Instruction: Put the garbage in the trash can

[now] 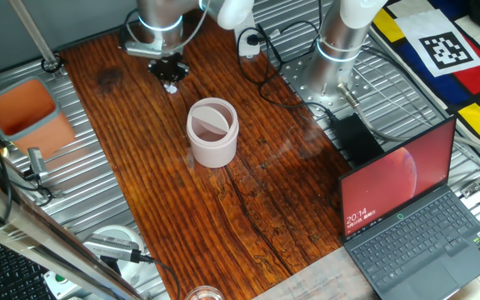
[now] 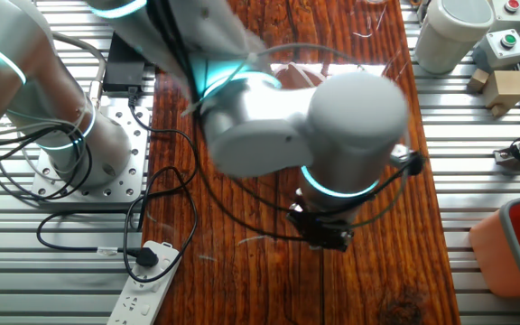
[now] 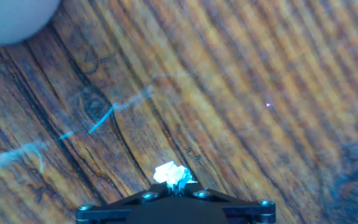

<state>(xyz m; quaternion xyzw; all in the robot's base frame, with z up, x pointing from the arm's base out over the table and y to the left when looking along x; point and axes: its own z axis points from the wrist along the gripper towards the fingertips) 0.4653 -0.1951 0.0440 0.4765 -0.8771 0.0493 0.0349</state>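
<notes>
- The gripper (image 3: 174,186) pinches a white paper wad (image 3: 171,173) at its tips, clear of the wooden table (image 3: 229,93).
- In one fixed view, the trash can (image 1: 213,132) lies toward five o'clock from the gripper, nearby, flap lid tilted.

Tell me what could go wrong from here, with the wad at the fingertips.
The paper wad is tiny and sits right at the tip of the hand, so it may slip out in transit. The trash can has a tilted flap lid leaving a narrow opening, so a release off-centre could land on the table.
</notes>
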